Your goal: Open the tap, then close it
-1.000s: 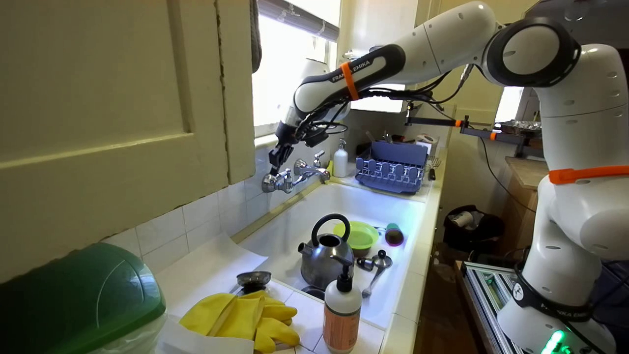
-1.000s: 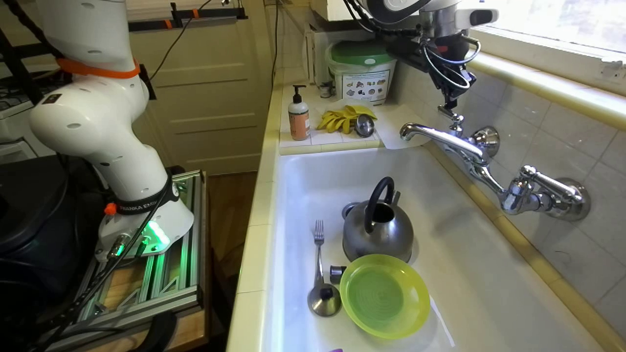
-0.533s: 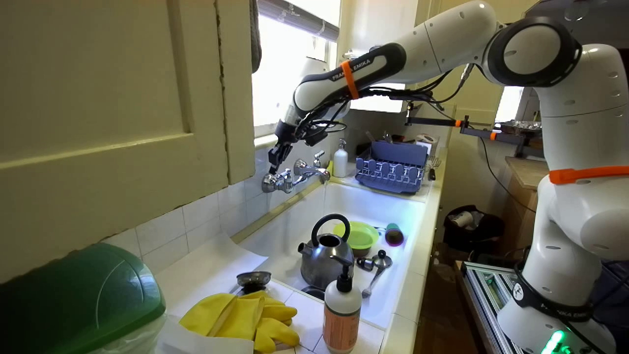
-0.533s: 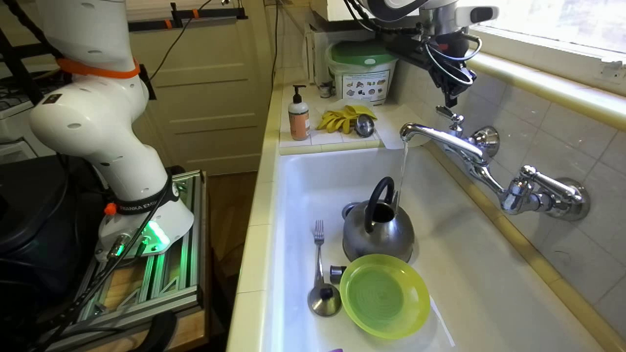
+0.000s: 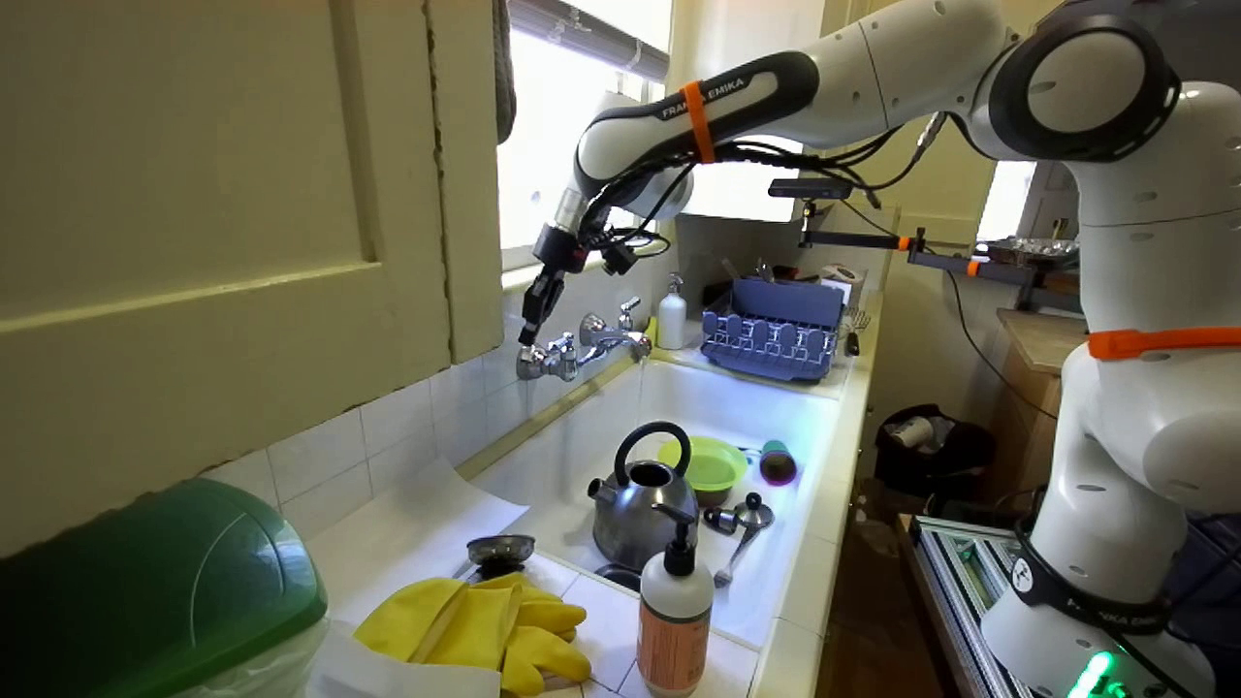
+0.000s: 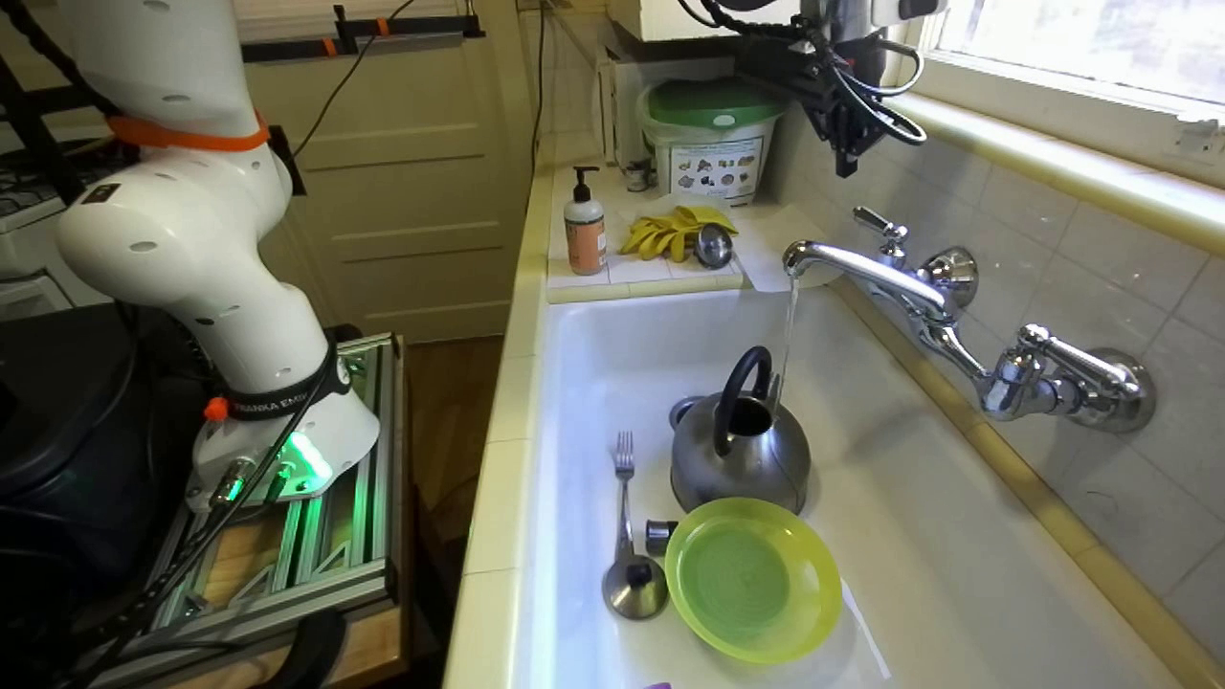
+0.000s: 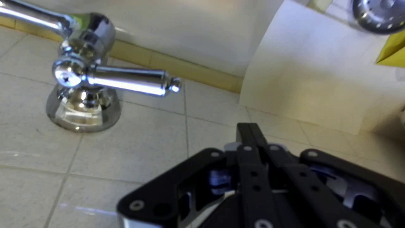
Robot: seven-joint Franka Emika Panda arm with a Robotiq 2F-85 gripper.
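The chrome tap sticks out of the tiled wall over the sink, with a curved spout and two lever handles; it also shows in an exterior view. A thin stream of water runs from its spout down by the kettle. One lever handle lies left of my gripper in the wrist view and points toward it. My gripper is shut, its fingertips together with nothing between them. In an exterior view my gripper hangs above and apart from that handle.
In the sink are a steel kettle, a green bowl and a fork. Yellow gloves, a soap bottle and a green-lidded bin stand beyond. The tiled wall is close to my gripper.
Water was not running one second ago; it started by half a second ago and still runs. My gripper was at the lever handle and has since moved up and away from it.
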